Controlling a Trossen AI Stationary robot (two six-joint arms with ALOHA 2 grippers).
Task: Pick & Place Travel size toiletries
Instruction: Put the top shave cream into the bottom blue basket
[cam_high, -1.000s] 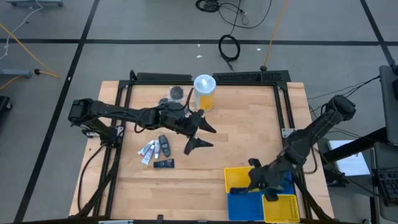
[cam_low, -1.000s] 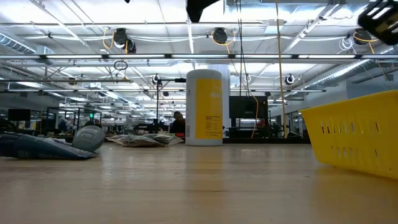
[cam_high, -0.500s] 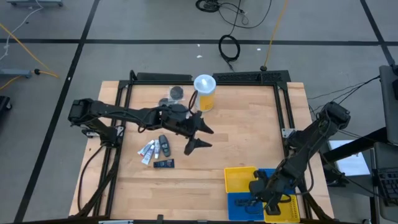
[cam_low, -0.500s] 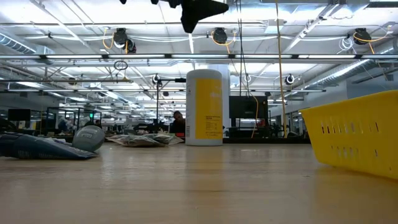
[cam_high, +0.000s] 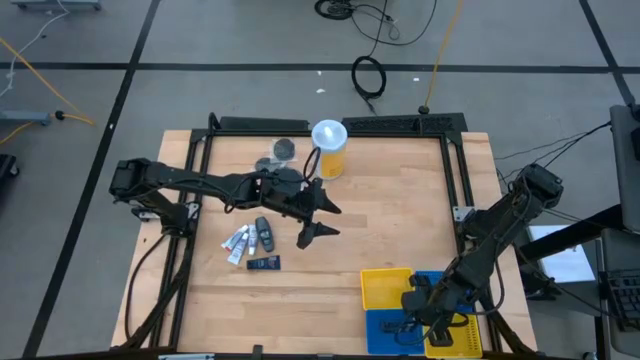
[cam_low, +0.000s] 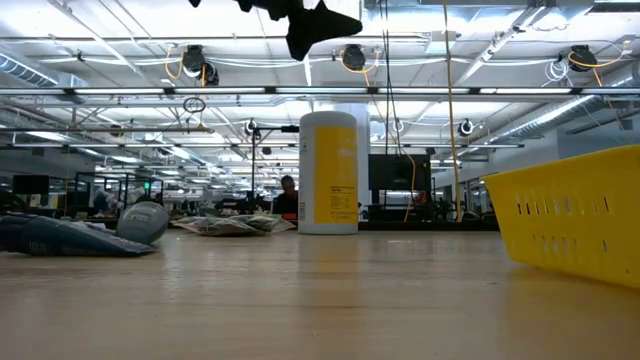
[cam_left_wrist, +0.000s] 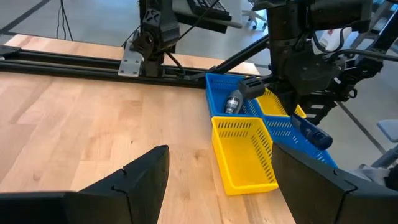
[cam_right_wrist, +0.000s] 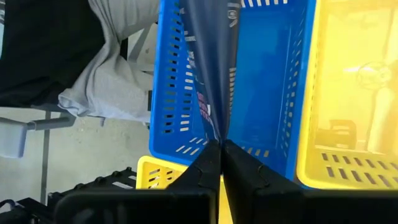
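From my console, the tabletop is the biggest thing in play, and I have it split into two ends for a reason: supply on one side, bins on the other. The right end effector hangs directly over the blue basket, its fingers pressed together on the edge of a dark blue sachet that dangles below them into the basket, so I judge this is the drop-off and a release is what remains. A yellow basket sits just beside the blue one, and the left wrist view shows a small dark bottle already lying in another blue one, which suggests sorting is under way.

The left end effector hovers above bare wood with its fingers spread and nothing between them, placed between the two ends, ready, as I read it, for the next pick. Near it stands the yellow-and-white canister, upright with a white lid, which I am leaving alone. On the end effector's far side from the baskets lie the remaining toiletries: white tubes, a dark bottle and a dark flat packet, close together, with flat clear packets with dark round contents near the canister.

The sachet carries small print, but I cannot read it; the canister's label is also illegible.
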